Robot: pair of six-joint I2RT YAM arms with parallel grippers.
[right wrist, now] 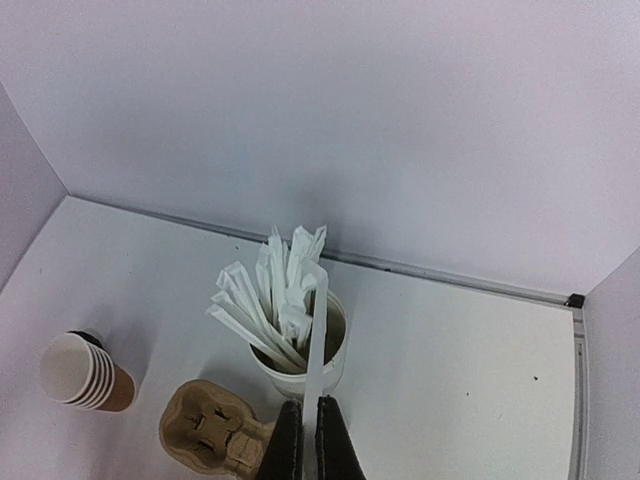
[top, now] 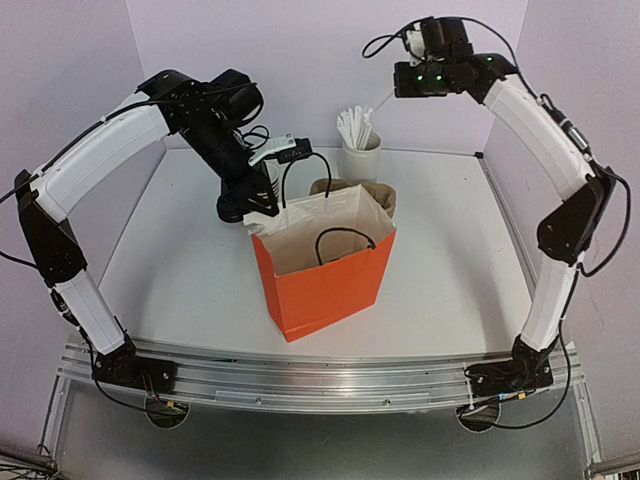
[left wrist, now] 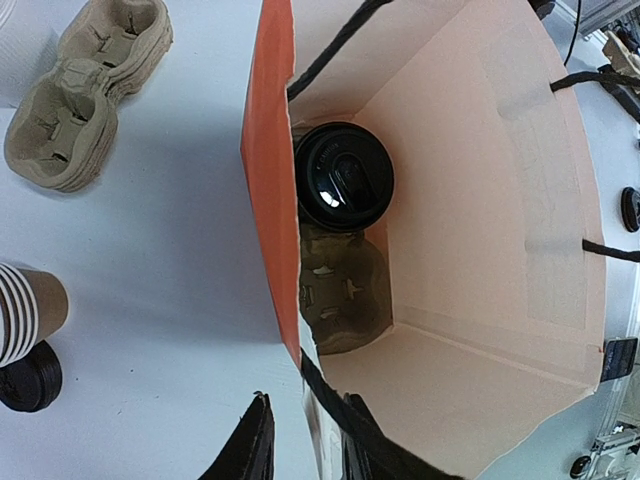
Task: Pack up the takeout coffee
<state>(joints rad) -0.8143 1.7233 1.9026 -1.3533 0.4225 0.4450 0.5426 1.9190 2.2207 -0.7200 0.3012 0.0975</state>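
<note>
White walls enclose the table (top: 190,270). Coffee (left wrist: 344,178) sits in a carrier (left wrist: 340,292) inside the bag (top: 330,285), beyond the left jaws (left wrist: 305,440), clenched on its rim. Right jaws (right wrist: 309,440) pinch a straw (right wrist: 317,330). Tugging the rim could tip the bag.

The right gripper (right wrist: 309,440) is pinching one white paper-wrapped straw (right wrist: 318,335) above the white cup of wrapped straws (right wrist: 296,350). A stack of brown paper cups (right wrist: 82,373) and tan pulp carriers (right wrist: 213,438) are sitting nearby.
</note>
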